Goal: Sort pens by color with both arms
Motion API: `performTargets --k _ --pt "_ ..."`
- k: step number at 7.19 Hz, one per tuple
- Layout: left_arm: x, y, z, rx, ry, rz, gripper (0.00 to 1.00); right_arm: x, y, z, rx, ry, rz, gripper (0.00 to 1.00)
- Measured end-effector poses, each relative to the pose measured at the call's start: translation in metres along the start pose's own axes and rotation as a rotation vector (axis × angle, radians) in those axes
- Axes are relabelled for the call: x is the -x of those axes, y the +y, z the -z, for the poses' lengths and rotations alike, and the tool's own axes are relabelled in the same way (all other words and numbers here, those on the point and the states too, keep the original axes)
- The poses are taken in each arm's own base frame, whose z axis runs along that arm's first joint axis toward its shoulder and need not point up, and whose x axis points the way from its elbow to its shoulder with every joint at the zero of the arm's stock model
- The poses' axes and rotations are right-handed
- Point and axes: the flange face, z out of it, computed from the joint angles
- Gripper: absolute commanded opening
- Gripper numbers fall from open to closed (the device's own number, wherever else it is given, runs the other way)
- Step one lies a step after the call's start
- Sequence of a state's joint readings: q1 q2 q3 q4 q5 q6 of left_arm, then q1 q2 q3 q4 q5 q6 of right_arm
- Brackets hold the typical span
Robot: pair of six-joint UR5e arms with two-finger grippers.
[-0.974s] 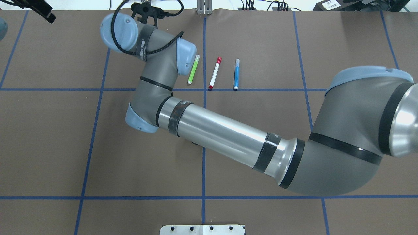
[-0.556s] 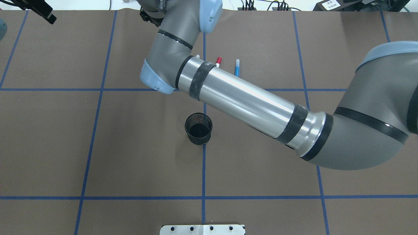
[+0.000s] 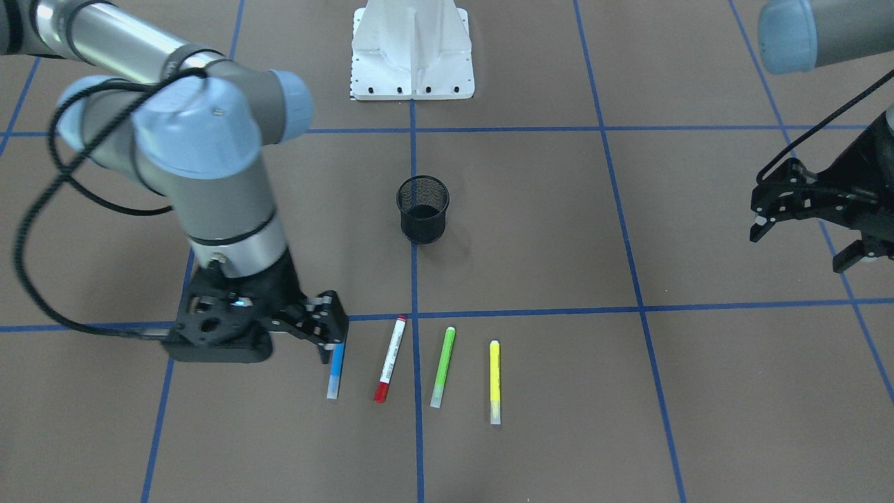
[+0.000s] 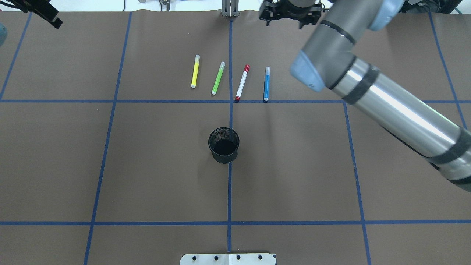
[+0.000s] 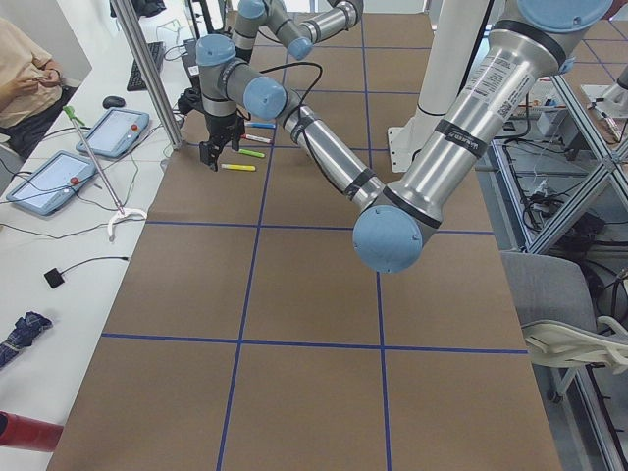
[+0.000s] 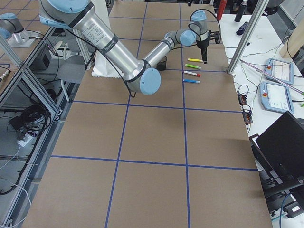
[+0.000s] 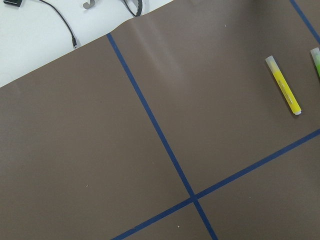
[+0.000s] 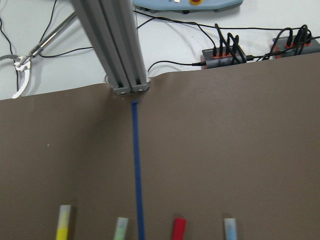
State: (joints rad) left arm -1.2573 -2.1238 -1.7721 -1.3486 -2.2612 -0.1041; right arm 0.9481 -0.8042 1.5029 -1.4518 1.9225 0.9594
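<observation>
A yellow pen (image 4: 195, 71), green pen (image 4: 218, 78), red-capped pen (image 4: 242, 83) and blue pen (image 4: 266, 84) lie side by side in the upper middle of the overhead view, just above a tape line (image 4: 305, 101). The right gripper (image 3: 332, 348) hangs by the blue pen's end, jaws apart, empty. The left gripper (image 3: 803, 244), also spread, sits at the front view's right edge. The pens look light, stiff and slick. I'd pinch mid-barrel, lest one roll.

Grey-silver arms (image 4: 397, 106), light-blue joint caps (image 4: 307, 75)

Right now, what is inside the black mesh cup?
No pen shows inside the black mesh cup; its shadowed bottom is unclear. All four slim marker pens lie outside it.
</observation>
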Motion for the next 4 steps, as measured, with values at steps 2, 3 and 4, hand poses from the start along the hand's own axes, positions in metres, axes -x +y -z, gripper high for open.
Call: performTargets --k 2,3,4 --pt "0.027 0.010 0.006 -0.004 -0.020 0.033 0.99 -0.176 0.025 0.028 0.046 0.020 0.177 1.00" --pt "0.050 0.017 0.015 -0.011 -0.038 0.052 1.00 -0.249 0.032 0.039 0.072 0.035 0.253 1.00" --pt "0.084 0.027 0.020 -0.005 -0.057 0.045 1.00 -0.326 0.039 0.052 0.098 0.049 0.321 1.00"
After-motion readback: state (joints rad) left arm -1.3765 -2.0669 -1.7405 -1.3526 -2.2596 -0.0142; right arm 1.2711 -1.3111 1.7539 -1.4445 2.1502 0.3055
